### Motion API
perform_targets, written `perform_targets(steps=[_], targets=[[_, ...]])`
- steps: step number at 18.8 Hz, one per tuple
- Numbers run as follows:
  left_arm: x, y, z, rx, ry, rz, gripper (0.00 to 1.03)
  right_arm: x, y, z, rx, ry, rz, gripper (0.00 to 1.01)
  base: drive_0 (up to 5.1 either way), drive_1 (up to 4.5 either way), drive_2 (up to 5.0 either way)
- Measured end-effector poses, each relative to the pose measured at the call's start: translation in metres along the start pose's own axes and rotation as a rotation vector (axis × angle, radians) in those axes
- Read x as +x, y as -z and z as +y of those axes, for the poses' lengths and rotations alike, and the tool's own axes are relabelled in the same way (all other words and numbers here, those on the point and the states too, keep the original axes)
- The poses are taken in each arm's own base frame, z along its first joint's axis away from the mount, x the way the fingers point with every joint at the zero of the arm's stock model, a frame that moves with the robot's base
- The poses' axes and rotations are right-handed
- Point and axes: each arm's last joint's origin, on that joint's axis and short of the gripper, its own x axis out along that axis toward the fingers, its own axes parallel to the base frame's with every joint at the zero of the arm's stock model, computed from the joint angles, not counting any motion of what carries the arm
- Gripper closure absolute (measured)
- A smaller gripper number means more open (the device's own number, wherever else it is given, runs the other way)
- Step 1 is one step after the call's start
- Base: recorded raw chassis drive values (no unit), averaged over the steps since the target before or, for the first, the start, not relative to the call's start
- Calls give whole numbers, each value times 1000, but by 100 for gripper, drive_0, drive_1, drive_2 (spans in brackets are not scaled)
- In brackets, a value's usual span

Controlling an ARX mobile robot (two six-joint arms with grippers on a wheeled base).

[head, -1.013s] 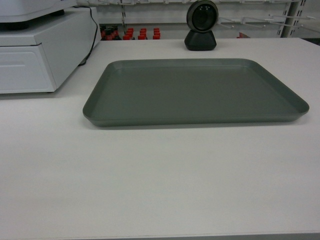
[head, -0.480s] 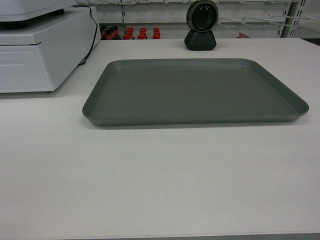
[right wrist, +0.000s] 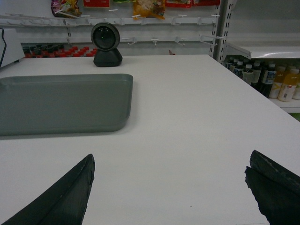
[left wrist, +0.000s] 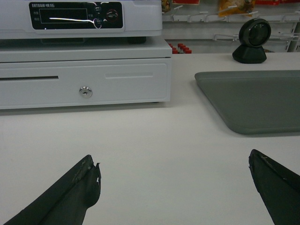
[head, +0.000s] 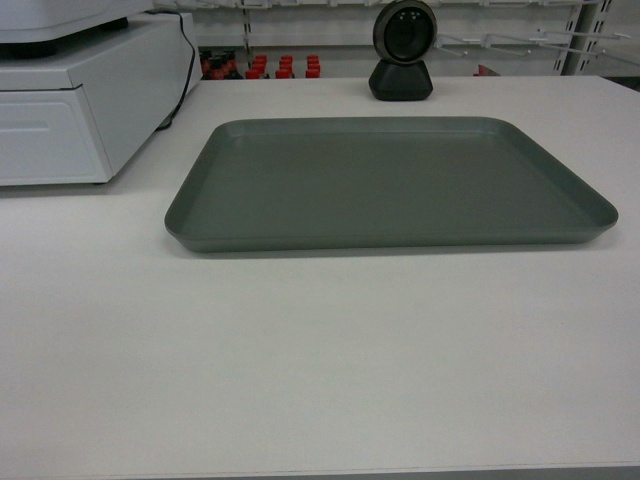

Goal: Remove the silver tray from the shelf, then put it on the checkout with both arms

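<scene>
Your silver tray [head: 390,180] lies flat on the white checkout tabletop [head: 320,360], roughly in the middle of the head view, with its long side facing you and nothing resting in it. Behind its far edge, a little apart, stands the black round-headed scanner [head: 403,50] on its stand. To the tray's left sits the white boxy machine [head: 70,100], whose front drawer with a small round lock [left wrist: 85,92] shows clearly in your left wrist view, below a dark display panel [left wrist: 75,15]. A black cable [head: 188,60] runs down the machine's right side to the tabletop.

Neither gripper appears in the head view. In your left wrist view the left gripper [left wrist: 176,187] hovers low over bare tabletop, its two black fingers spread wide apart and holding nothing; the tray's near left corner lies ahead and to the right of it, well apart from the fingers. In your right wrist view the right gripper [right wrist: 171,190] is likewise spread wide with nothing between its fingers, and the tray's right corner lies ahead and to the left, not touching.

Behind the checkout you can see white shelf boards [right wrist: 262,50] with bottles [right wrist: 276,77] on the right, and red-capped items [head: 260,68] behind the tabletop's far edge.
</scene>
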Motion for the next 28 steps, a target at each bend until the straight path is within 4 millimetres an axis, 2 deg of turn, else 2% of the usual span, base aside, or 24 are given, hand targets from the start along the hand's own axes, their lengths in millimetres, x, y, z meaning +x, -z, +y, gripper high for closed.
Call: perform_targets(steps=[28], targets=[[0,0,0,1,0,0,5,0,0,0,0,0,0,3,0,0,0]])
